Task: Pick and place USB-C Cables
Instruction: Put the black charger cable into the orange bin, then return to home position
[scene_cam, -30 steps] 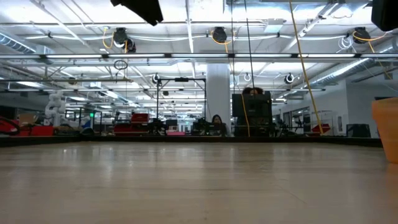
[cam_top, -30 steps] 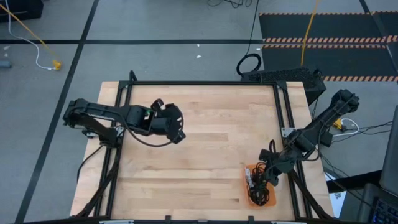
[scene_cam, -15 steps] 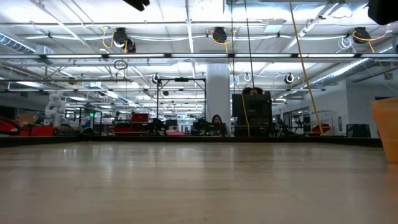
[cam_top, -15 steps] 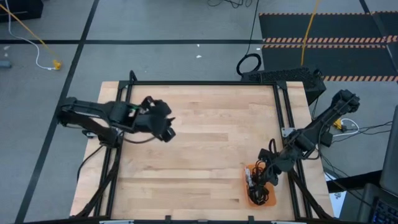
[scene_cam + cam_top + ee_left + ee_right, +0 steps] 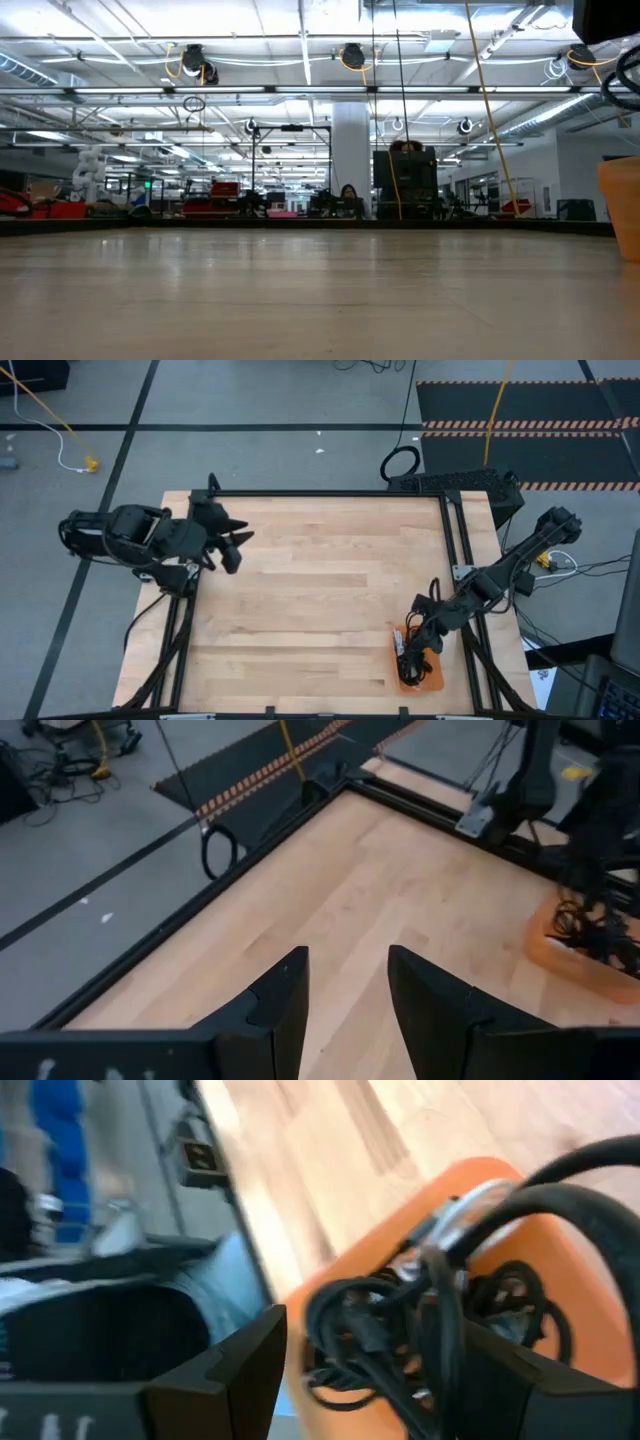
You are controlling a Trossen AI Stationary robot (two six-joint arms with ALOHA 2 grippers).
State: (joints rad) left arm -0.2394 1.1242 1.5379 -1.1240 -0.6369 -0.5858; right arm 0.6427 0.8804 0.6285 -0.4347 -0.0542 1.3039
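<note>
An orange tray sits at the table's near right corner, and a tangle of black USB-C cables lies inside it. My right gripper hovers open right over the tray, one finger on either side of the pile in the right wrist view. Whether the fingers touch any cable does not show. My left gripper is open and empty above the table's far left part. The tray also shows far off in the left wrist view.
Black frame rails run along the table's edges. A large black cable ring lies on the floor beyond the far edge. Bare wood stretches between the two arms. The tray's wall shows at the low view's right edge.
My left gripper has drawn back from over the table's middle-left toward the left edge and a little toward the far edge, empty. My right gripper has stayed over the orange tray.
</note>
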